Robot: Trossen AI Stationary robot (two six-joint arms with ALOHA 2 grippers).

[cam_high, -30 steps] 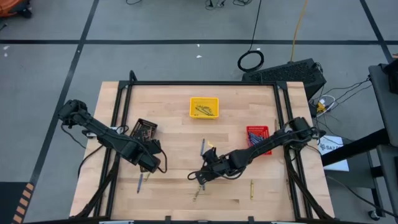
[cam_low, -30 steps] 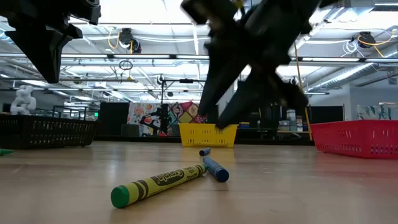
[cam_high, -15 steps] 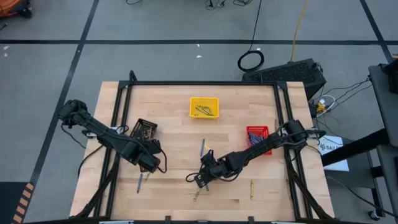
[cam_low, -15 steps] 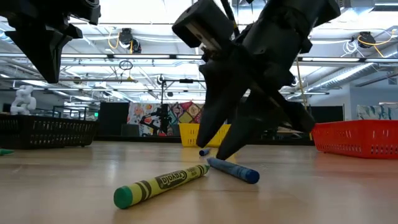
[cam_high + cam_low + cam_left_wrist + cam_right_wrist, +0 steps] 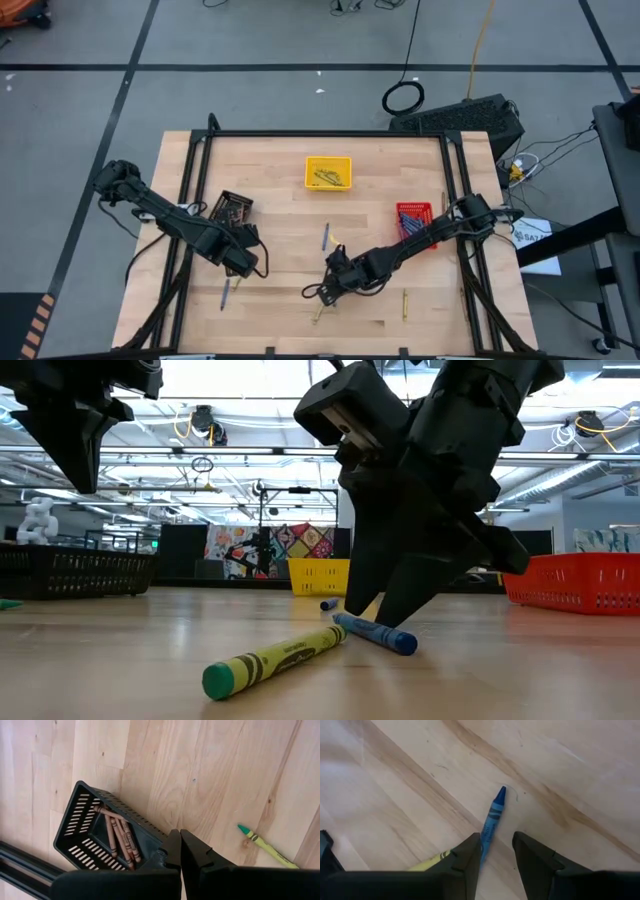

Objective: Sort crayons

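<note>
High view shows the right gripper [image 5: 322, 291] low over the worktop [image 5: 280, 200] near the middle of its front edge, its fingers [image 5: 470, 857] parted and set on either side of a blue crayon [image 5: 492, 815], with no grip on it. Touching that one lies a yellow crayon with a green tip [image 5: 275, 660], also on the wood. Another blue crayon [image 5: 325, 236] lies nearer the worktop's centre, and a yellow crayon [image 5: 405, 304] lies toward the front right. The left gripper [image 5: 243, 262] hangs over the left part of the worktop, fingers [image 5: 175, 847] pressed together and empty, just beside the black tray [image 5: 80, 835] of brown crayons [image 5: 120, 837]. A yellow tray [image 5: 328, 172] sits near the back edge and a red tray [image 5: 414, 222] near the right edge.
</note>
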